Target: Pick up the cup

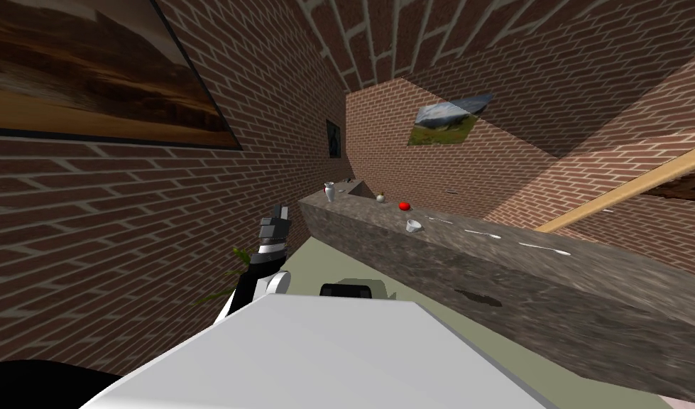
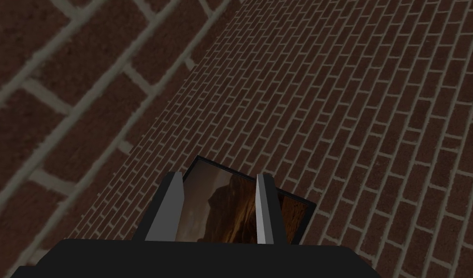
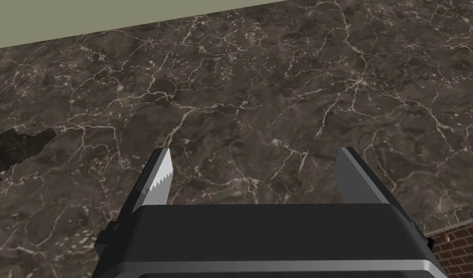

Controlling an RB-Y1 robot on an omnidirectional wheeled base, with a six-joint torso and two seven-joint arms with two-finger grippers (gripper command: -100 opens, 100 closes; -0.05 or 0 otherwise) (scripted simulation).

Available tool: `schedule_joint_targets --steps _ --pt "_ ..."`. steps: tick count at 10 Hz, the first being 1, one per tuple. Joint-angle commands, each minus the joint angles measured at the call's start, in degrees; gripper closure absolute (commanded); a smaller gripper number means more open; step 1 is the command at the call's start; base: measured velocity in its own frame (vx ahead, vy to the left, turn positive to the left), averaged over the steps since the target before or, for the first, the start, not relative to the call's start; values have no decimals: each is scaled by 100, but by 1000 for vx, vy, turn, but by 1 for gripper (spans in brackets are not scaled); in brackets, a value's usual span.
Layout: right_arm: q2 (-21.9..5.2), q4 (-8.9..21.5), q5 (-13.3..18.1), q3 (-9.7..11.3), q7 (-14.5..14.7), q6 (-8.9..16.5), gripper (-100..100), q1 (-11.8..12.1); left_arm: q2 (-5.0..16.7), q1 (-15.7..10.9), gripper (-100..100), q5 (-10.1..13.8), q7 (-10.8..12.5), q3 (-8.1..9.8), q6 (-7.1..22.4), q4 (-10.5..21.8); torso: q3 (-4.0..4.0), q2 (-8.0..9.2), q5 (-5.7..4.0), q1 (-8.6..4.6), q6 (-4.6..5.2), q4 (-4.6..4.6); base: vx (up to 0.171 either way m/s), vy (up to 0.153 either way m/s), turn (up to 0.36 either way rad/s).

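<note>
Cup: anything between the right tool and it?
No object visible in the way. The cup sits on the marble counter; the open right tool faces its front face, so it likely must rise over the edge.

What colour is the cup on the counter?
White. The cup shows best in the head view, standing on the dark veined counter.

cup: 1 | vase: 1 | red round thing: 1 | wall pictures: 3 | counter: 1
</note>
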Motion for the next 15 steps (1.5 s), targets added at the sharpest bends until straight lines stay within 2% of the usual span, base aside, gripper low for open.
schedule_joint_targets --steps 1,2,3,4,5,7,8,9,10,15 --pt "-286 175 -53 -73 57 33 -100 85 0 0 0 0 0 0 0 0 0 0 0 0 0 0 48 54 105" --pt "-430 175 -53 -73 57 33 -100 85 0 0 0 0 0 -1 0 0 -4 -8 0 6 -4 -1 46 55 50" --pt "-601 381 -103 -133 103 29 -100 128 0 0 0 0 0 0 0 0 -5 -8 3 9 -1 -2 56 88 99" --pt "-809 381 -103 -133 103 29 -100 128 0 0 0 0 0 -1 0 0 -7 -13 5 21 -4 -3 56 68 50" --pt "-994 577 -152 -197 150 18 -100 159 0 0 0 0 0 0 0 0 -8 -13 4 16 -1 -3 75 61 114" --pt "-1185 577 -152 -197 150 18 -100 159 0 0 0 0 0 0 0 0 -11 -19 2 8 -1 -4 51 30 17" --pt "-1415 761 -201 -264 197 2 -100 182 0 0 0 0 0 0 0 0 -4 -7 0 0 1 -2 65 51 105" --pt "-1542 761 -201 -264 197 2 -100 182 0 0 0 0 0 0 0 0 -9 -16 0 7 -5 -3 64 42 68" --pt "-1731 932 -248 -332 244 -19 -100 197 0 0 0 0 0 0 0 0 -9 -15 2 6 0 -4 59 49 122" --pt "-2525 1229 -337 -467 337 -78 -100 208 0 0 0 0 0 0 0 0 -16 -27 0 4 -4 -6 72 32 74"
